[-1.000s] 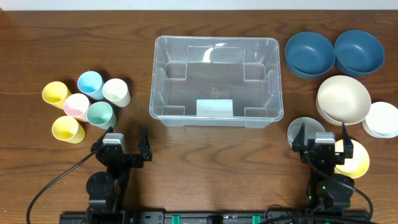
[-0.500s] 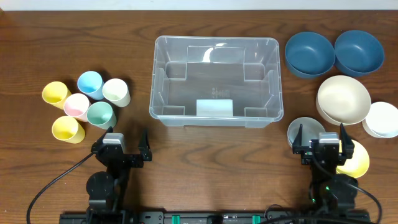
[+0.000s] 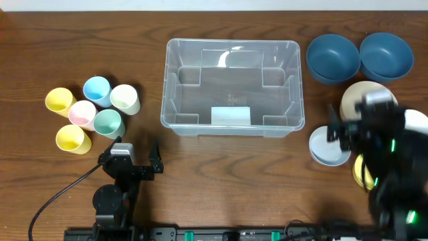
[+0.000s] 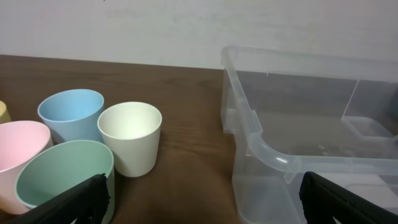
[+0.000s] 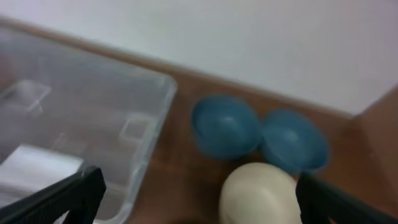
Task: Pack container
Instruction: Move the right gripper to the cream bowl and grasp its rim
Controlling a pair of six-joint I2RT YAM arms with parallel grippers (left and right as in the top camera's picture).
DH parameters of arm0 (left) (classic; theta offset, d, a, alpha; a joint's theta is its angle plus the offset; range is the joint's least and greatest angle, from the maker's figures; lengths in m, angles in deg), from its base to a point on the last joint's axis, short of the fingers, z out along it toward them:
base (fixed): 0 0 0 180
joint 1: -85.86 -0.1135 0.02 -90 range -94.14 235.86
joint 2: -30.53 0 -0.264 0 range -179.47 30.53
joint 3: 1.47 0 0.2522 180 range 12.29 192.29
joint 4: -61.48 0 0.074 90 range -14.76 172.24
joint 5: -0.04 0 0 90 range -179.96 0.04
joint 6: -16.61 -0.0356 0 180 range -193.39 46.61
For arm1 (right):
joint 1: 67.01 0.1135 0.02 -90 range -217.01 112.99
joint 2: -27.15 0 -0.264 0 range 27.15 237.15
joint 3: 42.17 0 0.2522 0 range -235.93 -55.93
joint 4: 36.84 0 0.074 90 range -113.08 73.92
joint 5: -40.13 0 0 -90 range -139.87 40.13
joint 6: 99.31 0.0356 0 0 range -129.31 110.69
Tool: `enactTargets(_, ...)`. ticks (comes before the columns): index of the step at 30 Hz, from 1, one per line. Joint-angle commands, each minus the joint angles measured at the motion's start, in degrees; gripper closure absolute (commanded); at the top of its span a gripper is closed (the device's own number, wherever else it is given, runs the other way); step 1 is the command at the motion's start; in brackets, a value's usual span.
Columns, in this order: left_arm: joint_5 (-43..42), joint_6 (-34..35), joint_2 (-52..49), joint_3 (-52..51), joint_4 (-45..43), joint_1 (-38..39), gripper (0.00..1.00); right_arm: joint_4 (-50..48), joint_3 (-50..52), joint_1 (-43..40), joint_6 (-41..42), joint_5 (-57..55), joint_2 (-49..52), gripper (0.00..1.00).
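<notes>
On the wooden table [image 3: 221, 167], one clear container [image 3: 231, 43] sits centre toward 12 o'clock, two dark blue bowls [image 3: 332, 57] at 2, six pastel cups [image 3: 83, 114] at 9, and the left gripper [image 3: 130, 155] at 7 and blurred right gripper [image 5: 199, 202] at 4 are both spread wide, holding nothing.

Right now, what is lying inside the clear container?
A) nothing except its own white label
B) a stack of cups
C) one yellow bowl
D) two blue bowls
A: through the container only its bare floor and the white label show, while the cups stand on the table to its left and the bowls to its right.
</notes>
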Motion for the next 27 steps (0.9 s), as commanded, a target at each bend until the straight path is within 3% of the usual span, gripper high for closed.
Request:
enactTargets(1, -0.68, -0.59, 0.37, -0.87, 1.81, -0.31, 0.02, 6.21, -12.24, -0.42, 0.9, 9.9, 11.3, 0.01)
enactTargets(6, -0.68, -0.57, 0.37, -0.87, 1.81, -0.31, 0.02, 13.73, -22.58, -0.42, 1.79, 16.28, 23.28, 0.01)
enactTargets(13, -0.66, -0.57, 0.37, -0.87, 1.81, -0.31, 0.02, 12.9, -22.8, -2.56, 2.4, 15.52, 29.64, 0.01)
enactTargets(21, -0.66, -0.57, 0.37, -0.87, 1.81, -0.31, 0.02, 11.63, -22.91, -13.88, 4.79, 16.65, 38.16, 0.01)
enactTargets(27, -0.68, -0.59, 0.37, -0.87, 1.81, -0.31, 0.02, 12.24, -22.88, -17.62, 4.74, 17.16, 47.43, 0.01)
